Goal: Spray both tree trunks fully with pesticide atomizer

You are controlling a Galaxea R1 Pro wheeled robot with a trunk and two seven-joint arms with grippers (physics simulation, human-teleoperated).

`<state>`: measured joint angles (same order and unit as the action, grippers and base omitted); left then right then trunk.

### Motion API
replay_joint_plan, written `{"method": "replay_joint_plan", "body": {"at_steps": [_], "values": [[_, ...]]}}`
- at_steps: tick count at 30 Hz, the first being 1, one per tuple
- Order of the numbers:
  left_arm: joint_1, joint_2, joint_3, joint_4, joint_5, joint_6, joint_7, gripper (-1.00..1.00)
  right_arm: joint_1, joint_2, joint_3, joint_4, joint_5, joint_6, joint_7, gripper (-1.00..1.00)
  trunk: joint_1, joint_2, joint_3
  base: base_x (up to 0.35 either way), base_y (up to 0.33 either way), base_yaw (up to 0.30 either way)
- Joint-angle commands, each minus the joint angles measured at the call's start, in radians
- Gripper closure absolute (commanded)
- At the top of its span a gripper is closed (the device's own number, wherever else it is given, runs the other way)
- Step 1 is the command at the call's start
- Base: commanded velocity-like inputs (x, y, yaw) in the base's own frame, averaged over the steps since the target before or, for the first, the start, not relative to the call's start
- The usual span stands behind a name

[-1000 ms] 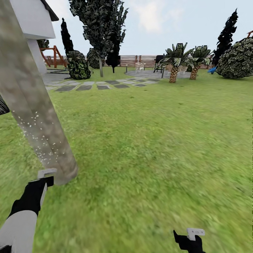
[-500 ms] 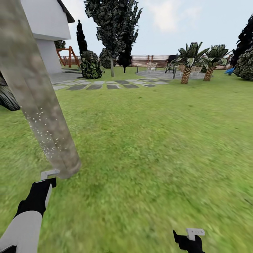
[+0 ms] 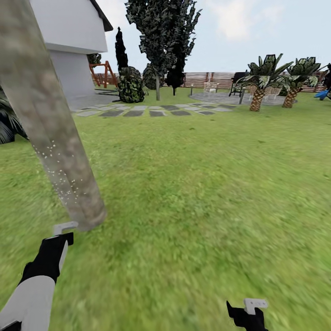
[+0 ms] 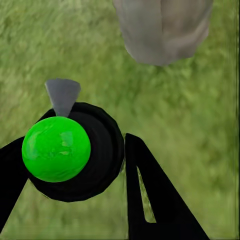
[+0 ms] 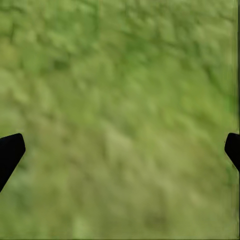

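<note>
Left gripper (image 4: 75, 165) closed around the pesticide atomizer (image 4: 75, 152): black body, bright green round cap, grey nozzle aimed at the foot of the tree trunk (image 3: 50, 133) just ahead of it. Trunk leans, mottled grey-brown, flecked with white specks low down. Right gripper (image 5: 120, 150) spread wide, holding nothing, grass under it. Lawn (image 3: 207, 184) runs far ahead of both grippers to grey stepping stones (image 3: 138, 111), a slatted fence (image 3: 216, 79), two short palms (image 3: 257, 85) and a white house (image 3: 69, 41) beyond the trunk.
</note>
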<state>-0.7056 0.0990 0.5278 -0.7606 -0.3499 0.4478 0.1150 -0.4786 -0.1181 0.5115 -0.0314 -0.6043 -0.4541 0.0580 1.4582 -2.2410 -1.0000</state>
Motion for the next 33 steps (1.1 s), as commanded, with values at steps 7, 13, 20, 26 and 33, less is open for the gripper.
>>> {"method": "replay_joint_plan", "body": {"at_steps": [7, 13, 20, 26, 33], "values": [[0.0, -0.001, 0.0, 0.001, -0.001, 0.0, 0.001, 1.0, 0.0, -0.002, -0.001, 0.001, -0.002, 0.0, -0.004, -1.0, 0.0, 0.0, 0.0, 0.204, -0.228, 0.0], [0.0, -0.001, 0.0, 0.0, -0.001, 0.0, 0.001, 1.0, 0.0, -0.002, -0.001, 0.001, 0.0, 0.0, -0.004, -1.0, 0.0, 0.0, 0.0, 0.173, -0.233, 0.0], [0.0, -0.001, 0.0, -0.003, -0.003, 0.0, 0.002, 1.0, 0.0, -0.002, -0.001, 0.001, 0.0, 0.0, -0.004, -1.0, 0.0, 0.0, 0.0, 0.108, -0.263, 0.106], [0.0, 0.0, 0.001, -0.005, -0.003, 0.0, 0.002, 1.0, 0.0, -0.001, 0.001, 0.001, 0.0, 0.0, -0.004, -1.0, 0.0, 0.0, 0.0, 0.117, -0.266, 0.271], [0.0, 0.001, 0.001, -0.005, -0.003, 0.0, 0.002, 1.0, 0.0, -0.001, 0.001, 0.001, 0.001, 0.0, -0.003, -1.0, 0.0, 0.0, 0.0, 0.185, -0.24, 0.277]]}}
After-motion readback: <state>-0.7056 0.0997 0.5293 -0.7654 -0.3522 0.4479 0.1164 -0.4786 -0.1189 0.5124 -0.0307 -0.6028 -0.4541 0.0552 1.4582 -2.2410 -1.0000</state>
